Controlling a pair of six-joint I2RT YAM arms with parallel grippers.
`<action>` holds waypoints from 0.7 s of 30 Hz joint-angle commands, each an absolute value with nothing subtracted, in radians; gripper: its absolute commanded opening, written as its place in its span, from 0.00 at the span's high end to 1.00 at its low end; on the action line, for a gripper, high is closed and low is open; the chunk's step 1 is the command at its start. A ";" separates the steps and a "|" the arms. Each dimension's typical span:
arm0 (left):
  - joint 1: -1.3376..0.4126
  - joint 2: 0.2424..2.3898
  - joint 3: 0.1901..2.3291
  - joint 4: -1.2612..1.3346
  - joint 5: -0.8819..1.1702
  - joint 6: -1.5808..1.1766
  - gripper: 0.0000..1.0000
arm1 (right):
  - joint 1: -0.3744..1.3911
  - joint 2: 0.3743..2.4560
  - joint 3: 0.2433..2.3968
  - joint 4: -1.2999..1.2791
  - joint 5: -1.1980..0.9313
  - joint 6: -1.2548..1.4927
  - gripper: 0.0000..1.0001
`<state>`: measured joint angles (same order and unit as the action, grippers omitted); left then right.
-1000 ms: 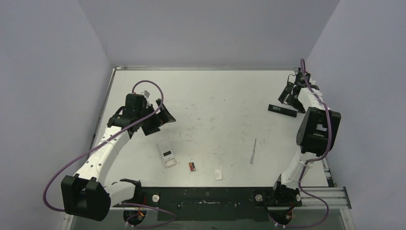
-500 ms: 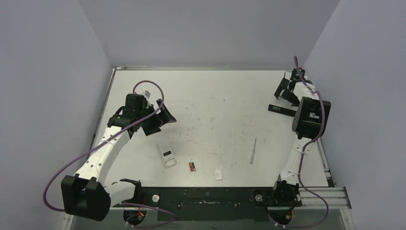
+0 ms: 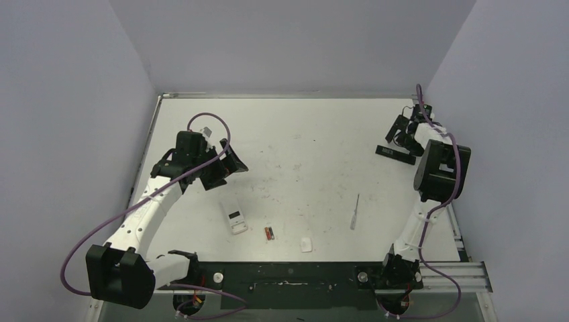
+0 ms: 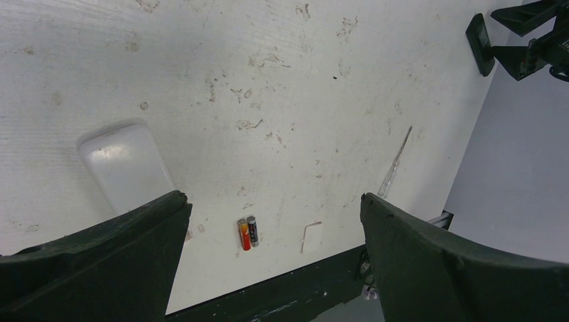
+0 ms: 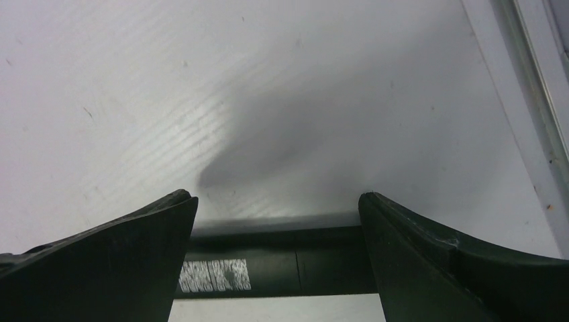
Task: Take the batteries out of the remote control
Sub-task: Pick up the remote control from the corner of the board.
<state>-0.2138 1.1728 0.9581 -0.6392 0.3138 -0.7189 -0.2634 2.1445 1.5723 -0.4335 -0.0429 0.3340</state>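
A black remote control [image 3: 395,153] lies at the far right of the table, label side up. My right gripper [image 3: 406,129] hovers just above it, open, and the black remote [image 5: 288,261] lies crosswise between the fingertips [image 5: 174,208], not gripped. A white remote [image 3: 235,218] lies at the front left. Two batteries [image 3: 269,233], one reddish and one dark, lie side by side right of it. My left gripper [image 3: 225,168] hangs open above the table, behind the white remote [image 4: 127,164]. From there I look down on the batteries [image 4: 247,233].
A small white rounded plastic piece [image 3: 306,245] lies right of the batteries near the front edge. A thin clear stick [image 3: 354,212] lies further right. The table's right rim [image 5: 537,100] runs close beside my right gripper.
The right arm's elbow swung back and forth a little while its gripper stayed over the black remote. The left arm has not moved.
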 commanded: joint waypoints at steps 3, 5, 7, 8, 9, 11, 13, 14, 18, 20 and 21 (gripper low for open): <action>-0.207 1.170 0.975 -0.604 0.340 -0.713 0.02 | -0.269 2.034 1.406 -0.474 -0.088 0.352 0.02; -0.207 1.173 0.976 -0.601 0.346 -0.714 0.02 | -0.268 1.994 1.365 -0.473 -0.097 0.353 0.02; -0.207 1.176 0.977 -0.599 0.348 -0.716 0.02 | -0.265 1.955 1.321 -0.459 -0.146 0.341 0.02; -0.207 1.176 0.976 -0.596 0.349 -0.719 0.02 | -0.262 1.942 1.312 -0.457 -0.172 0.333 0.02; -0.208 1.175 0.976 -0.594 0.351 -0.722 0.02 | -0.254 1.928 1.301 -0.453 -0.189 0.321 0.02; -0.209 1.174 0.973 -0.592 0.354 -0.723 0.02 | -0.238 1.908 1.286 -0.447 -0.206 0.291 0.02; -0.209 1.173 0.969 -0.591 0.354 -0.724 0.02 | -0.223 1.910 1.286 -0.454 -0.237 0.254 0.02; -0.209 1.171 0.966 -0.591 0.354 -0.725 0.02 | -0.214 1.916 1.289 -0.465 -0.230 0.250 0.02; -0.208 1.166 0.954 -0.592 0.353 -0.727 0.02 | -0.189 1.918 1.281 -0.463 -0.189 0.224 0.02; -0.208 1.164 0.950 -0.592 0.353 -0.729 0.02 | -0.180 1.918 1.281 -0.468 -0.149 0.220 0.02; -0.209 1.165 0.949 -0.592 0.353 -0.729 0.02 | -0.174 1.919 1.284 -0.474 -0.104 0.222 0.02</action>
